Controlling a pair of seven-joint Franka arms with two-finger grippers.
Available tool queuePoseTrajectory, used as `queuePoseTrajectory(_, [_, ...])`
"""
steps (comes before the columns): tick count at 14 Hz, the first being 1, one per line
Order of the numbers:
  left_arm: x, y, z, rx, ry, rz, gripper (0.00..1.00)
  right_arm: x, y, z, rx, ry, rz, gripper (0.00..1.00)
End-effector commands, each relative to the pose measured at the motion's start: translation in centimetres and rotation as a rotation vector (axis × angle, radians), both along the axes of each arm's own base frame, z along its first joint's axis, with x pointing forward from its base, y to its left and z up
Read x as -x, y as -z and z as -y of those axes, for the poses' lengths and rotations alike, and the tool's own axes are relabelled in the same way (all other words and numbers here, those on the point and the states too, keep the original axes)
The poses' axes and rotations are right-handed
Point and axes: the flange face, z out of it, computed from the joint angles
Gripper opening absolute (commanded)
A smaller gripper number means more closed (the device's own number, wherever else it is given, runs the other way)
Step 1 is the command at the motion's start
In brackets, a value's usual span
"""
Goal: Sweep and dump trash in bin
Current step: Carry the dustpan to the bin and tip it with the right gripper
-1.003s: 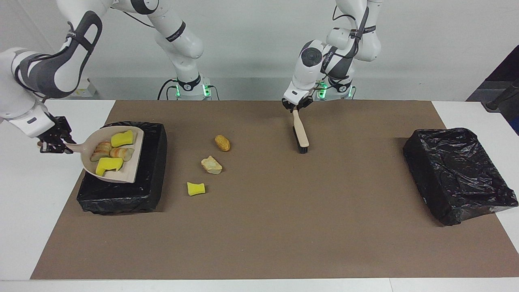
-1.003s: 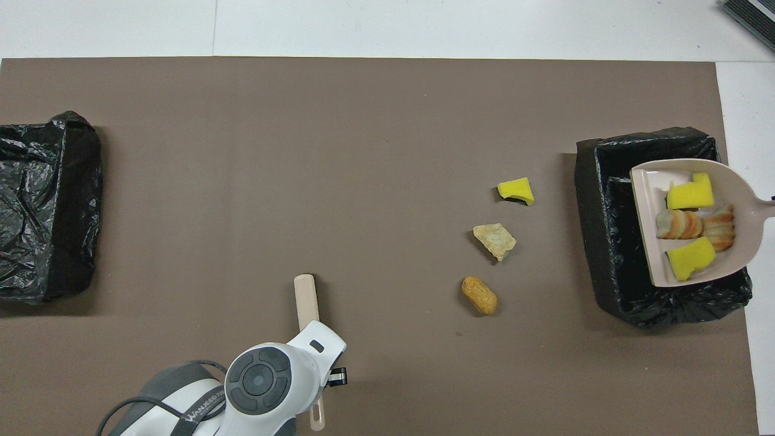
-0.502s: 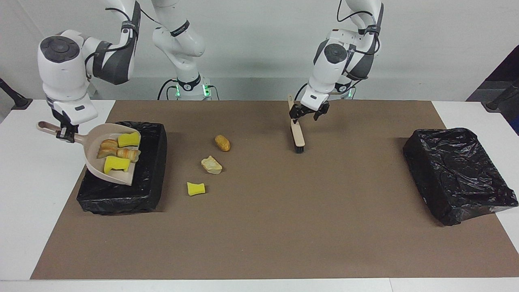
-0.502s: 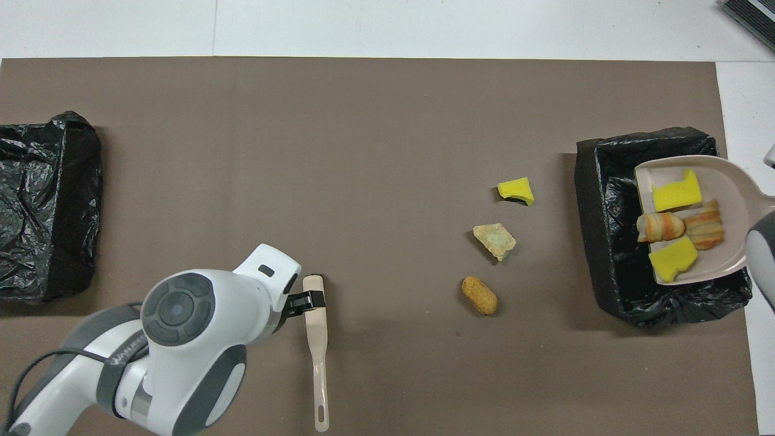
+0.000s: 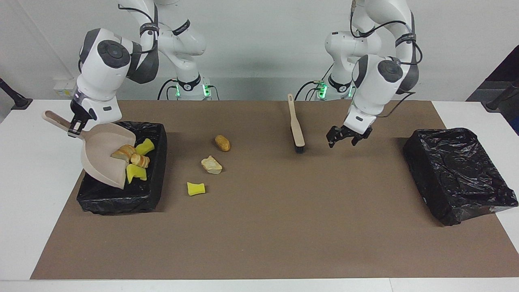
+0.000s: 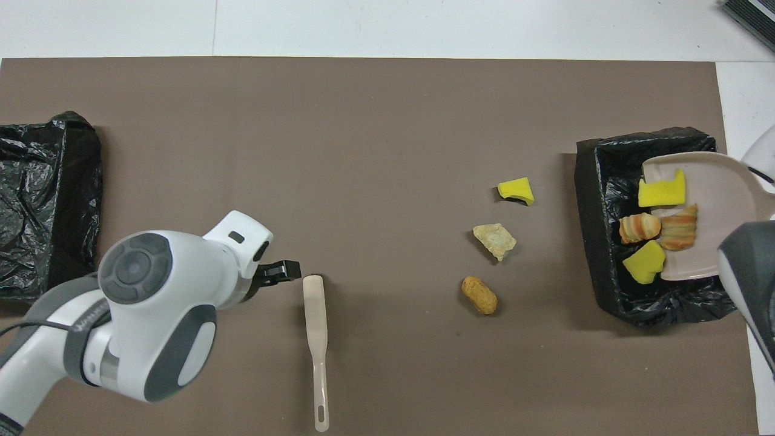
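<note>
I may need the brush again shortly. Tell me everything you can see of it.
The brush is slim, with a pale beige, plastic-looking handle and dark bristles at one end. It lies flat on the brown mat, free of either pincer. Its handle tip, which has a hanging slot, points toward the robots and its bristle end away. The left pincer hangs open beside it, not touching.

Left tool (image 5: 344,137) apparently open, right tool (image 5: 75,129) clamped.

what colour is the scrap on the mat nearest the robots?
Brown, a rounded lump; it shows best in the overhead view.
</note>
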Motion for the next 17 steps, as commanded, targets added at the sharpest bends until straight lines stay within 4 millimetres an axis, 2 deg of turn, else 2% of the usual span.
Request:
queuePoseTrajectory(1, [-2.7,-3.1,-2.4,-0.05,0.078,-0.012,1.0,0.5,-3.8,0.5,0.046,0.007,-0.002,0.0])
queuePoseTrajectory(4, [-2.9,-7.4,-6.4,-0.058,0.125,-0.037,1.0,1.4,-7.1,0.7,0.058,-0.019,0.0,0.0])
queuePoseTrajectory(6, [-2.5,-10.4,-7.6,-0.071,0.162,-0.048,1.0,1.5,-9.1,0.9,0.058,-0.002,0.025,0.0])
queuePoseTrajectory(8, [-2.7,-12.6,-8.7,-0.08,0.152,-0.039,1.0,1.2,-9.3,0.0,0.017,0.016,0.054,0.0])
queuePoseTrajectory(10, [-2.7,-13.4,-8.9,-0.081,0.145,-0.049,1.0,1.0,-9.0,-1.4,-0.122,0.127,0.16,0.0])
queuePoseTrajectory(11, [-2.6,-13.3,-8.8,-0.083,0.151,-0.048,1.0,1.0,-8.5,-2.3,-0.19,0.173,0.188,0.0])
queuePoseTrajectory(13, [-2.3,-12.6,-8.7,-0.082,0.156,-0.053,1.0,0.9,-8.1,-5.3,-0.292,0.286,0.262,0.0])
queuePoseTrajectory(17, [-2.5,-13.5,-8.7,-0.083,0.154,-0.021,1.0,0.3,-7.8,-12.1,-0.49,0.579,0.422,0.0])
